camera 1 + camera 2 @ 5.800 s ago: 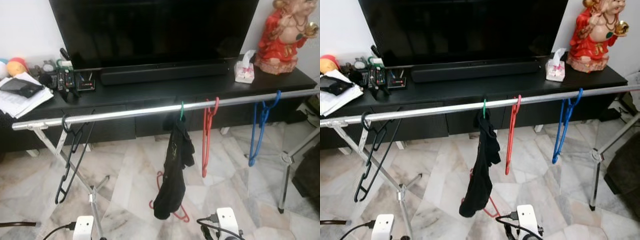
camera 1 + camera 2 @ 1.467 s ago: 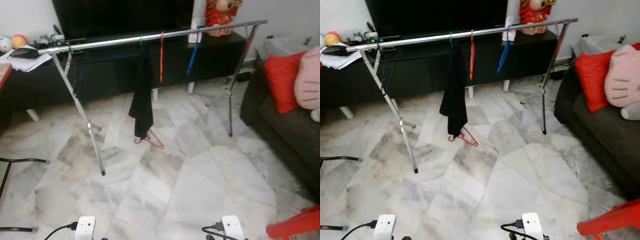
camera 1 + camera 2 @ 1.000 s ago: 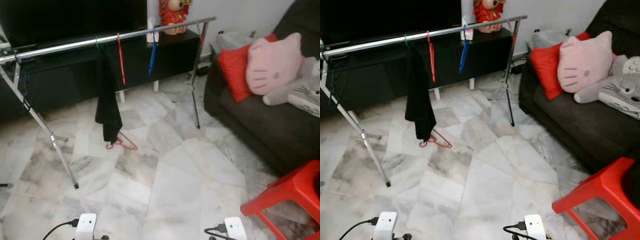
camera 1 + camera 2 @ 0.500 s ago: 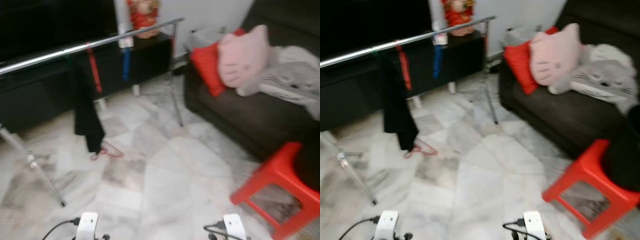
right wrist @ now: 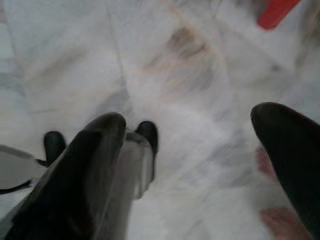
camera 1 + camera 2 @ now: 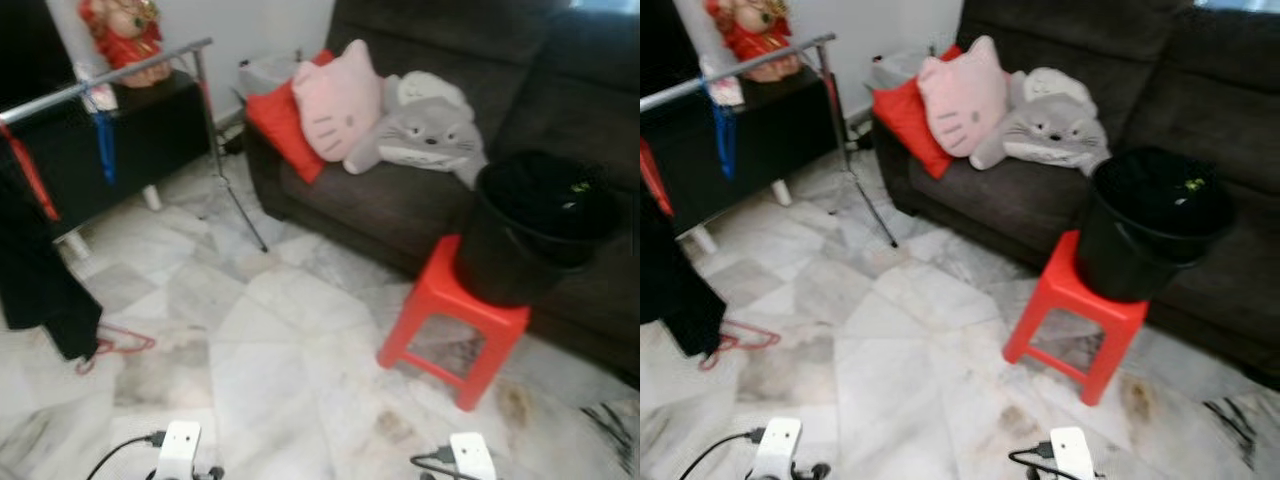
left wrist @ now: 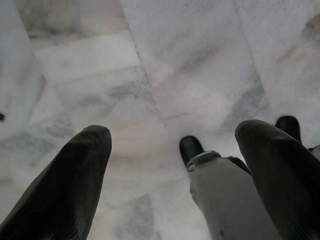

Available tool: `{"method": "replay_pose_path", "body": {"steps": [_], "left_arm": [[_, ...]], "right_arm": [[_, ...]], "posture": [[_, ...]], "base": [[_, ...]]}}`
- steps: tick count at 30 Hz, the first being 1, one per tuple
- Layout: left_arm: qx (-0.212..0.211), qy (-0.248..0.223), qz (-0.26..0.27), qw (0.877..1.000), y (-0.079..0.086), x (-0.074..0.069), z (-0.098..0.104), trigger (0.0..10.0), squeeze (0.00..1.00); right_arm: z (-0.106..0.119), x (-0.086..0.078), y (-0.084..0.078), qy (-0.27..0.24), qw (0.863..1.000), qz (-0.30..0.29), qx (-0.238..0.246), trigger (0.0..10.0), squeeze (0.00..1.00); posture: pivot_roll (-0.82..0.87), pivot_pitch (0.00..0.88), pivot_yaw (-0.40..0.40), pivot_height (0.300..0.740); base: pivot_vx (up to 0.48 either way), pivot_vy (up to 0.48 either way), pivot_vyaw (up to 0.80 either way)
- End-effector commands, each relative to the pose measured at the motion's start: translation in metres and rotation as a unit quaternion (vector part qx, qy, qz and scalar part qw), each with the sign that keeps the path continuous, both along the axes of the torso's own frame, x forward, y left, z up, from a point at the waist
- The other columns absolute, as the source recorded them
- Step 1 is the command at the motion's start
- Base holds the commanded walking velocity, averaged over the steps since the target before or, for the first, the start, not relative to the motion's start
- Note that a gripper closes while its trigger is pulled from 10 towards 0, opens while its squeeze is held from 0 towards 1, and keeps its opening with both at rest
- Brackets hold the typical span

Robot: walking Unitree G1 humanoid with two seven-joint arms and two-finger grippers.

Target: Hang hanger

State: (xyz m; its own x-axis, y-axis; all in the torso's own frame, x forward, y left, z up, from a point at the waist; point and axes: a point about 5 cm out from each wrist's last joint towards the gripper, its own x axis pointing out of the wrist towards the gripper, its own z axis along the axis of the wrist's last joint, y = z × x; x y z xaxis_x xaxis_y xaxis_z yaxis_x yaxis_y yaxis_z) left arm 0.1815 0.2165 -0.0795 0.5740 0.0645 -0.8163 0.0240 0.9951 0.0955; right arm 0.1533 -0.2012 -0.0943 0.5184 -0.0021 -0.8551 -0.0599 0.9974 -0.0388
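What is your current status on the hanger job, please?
Both end effectors open, empty, hanging over marble floor. Red hanger lying on floor beneath rack rail. Red stool with black bucket ahead.

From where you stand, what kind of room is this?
Most likely a home living room: a dark grey fabric sofa with plush cushions, a black TV cabinet, and a silver metal clothes rail on a marble floor.

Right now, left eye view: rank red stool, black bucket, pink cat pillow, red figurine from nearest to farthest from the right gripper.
The right gripper hangs low over the floor, open.
1. Red stool, ahead on the right.
2. Black bucket, standing on the stool's seat.
3. Pink cat pillow, on the sofa, further back.
4. Red figurine, far left on the black cabinet.
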Motion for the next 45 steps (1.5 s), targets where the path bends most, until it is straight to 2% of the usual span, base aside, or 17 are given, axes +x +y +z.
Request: {"method": "replay_pose_path", "body": {"steps": [1,12,45], "left_arm": [[0.005,0.006,-0.005,1.000,0.0015,-0.0016,-0.0006,10.0,0.00],[0.020,0.006,-0.013,1.000,0.0029,-0.0003,0.0002,10.0,0.00],[0.018,0.010,0.001,1.000,0.0031,-0.0052,-0.0021,10.0,0.00]], "right_arm": [[0.0001,-0.0001,-0.0009,0.000,1.000,0.001,-0.003,10.0,0.00],[0.0003,0.0011,0.0007,-0.001,1.000,0.001,-0.002,10.0,0.00],[0.0005,0.0006,-0.0011,-0.003,1.000,-0.004,-0.002,10.0,0.00]], "posture": [[-0.11,0.000,0.007,0.740],[-0.11,0.000,0.011,0.740],[-0.10,0.000,0.006,0.740]], "base": [[0.000,0.000,-0.77],[0.000,0.000,-0.77],[0.000,-0.039,-0.77]]}}
